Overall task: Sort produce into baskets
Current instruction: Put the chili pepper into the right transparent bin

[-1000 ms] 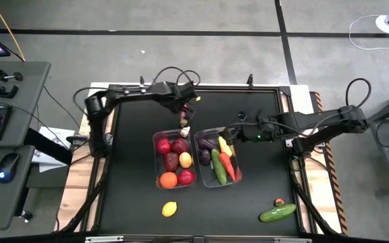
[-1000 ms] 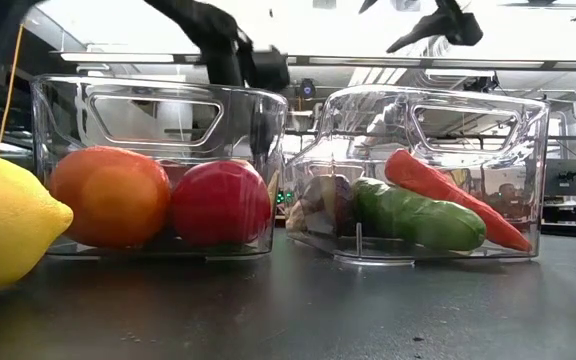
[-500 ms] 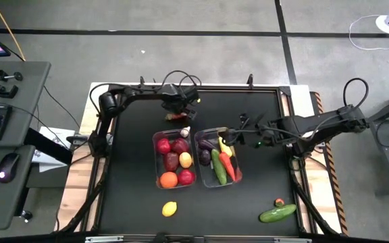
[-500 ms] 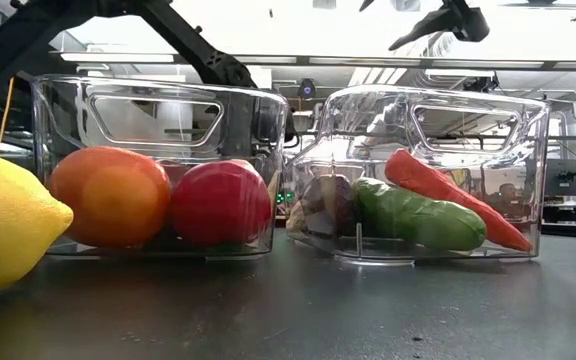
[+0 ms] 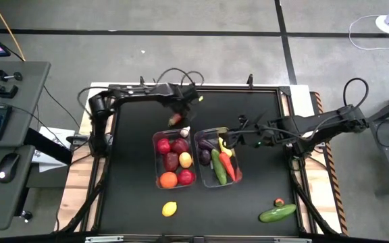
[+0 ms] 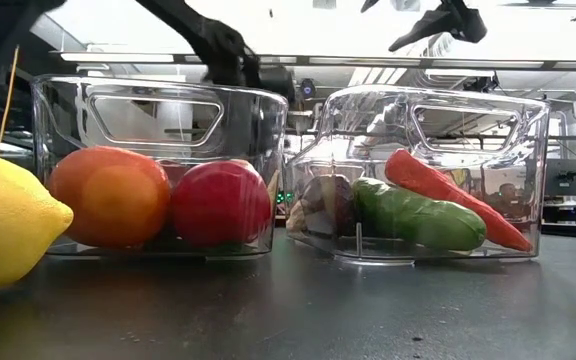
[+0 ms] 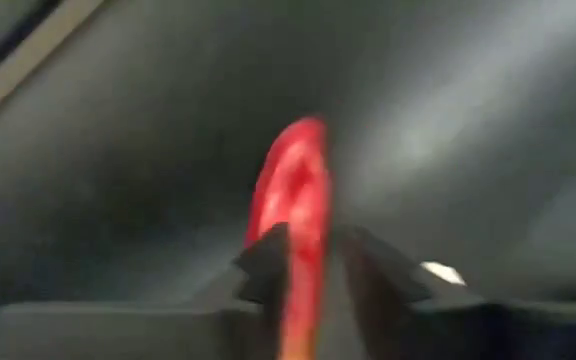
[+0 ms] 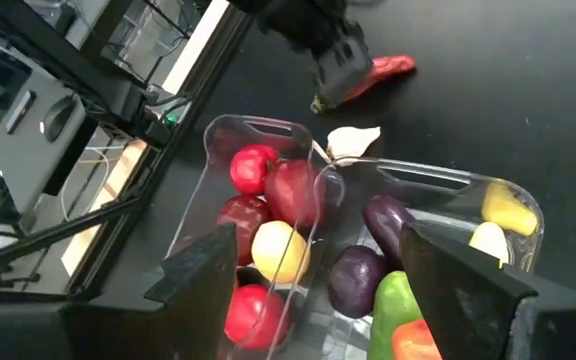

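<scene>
My left gripper [image 5: 176, 116] sits over the far part of the black table [image 5: 134, 169], just beyond the far end of the left basket [image 5: 158, 164], and its fingers [image 7: 263, 262] are closed on a red chili [image 7: 296, 215] that pokes forward between them; from my right wrist camera the chili [image 8: 383, 68] shows sticking out of that gripper [image 8: 333, 75] above the dark surface. Near the front edge, left of centre, a yellow lemon [image 5: 169, 209] lies alone on the table. The left basket holds red apples [image 5: 163, 145], a yellow fruit [image 5: 185, 160] and an orange [image 5: 168, 179]; in the low view the orange [image 6: 110, 197] and one apple [image 6: 221, 203] press against its near wall. A small white garlic-like piece [image 5: 185, 131] lies on the table by the far ends of the two baskets. The right basket [image 5: 236, 175], just beside the left one, holds purple eggplant [image 5: 206, 144], a banana [image 5: 224, 145], a green cucumber [image 5: 218, 171] and an orange carrot [image 5: 227, 165]. My right gripper [image 5: 230, 137] hangs over the far right corner of that basket with its fingers [image 8: 213, 272] spread wide and nothing between them. Far to the right, near the front edge, another cucumber [image 5: 277, 213] lies beside a small red and orange piece [image 5: 279, 202].
</scene>
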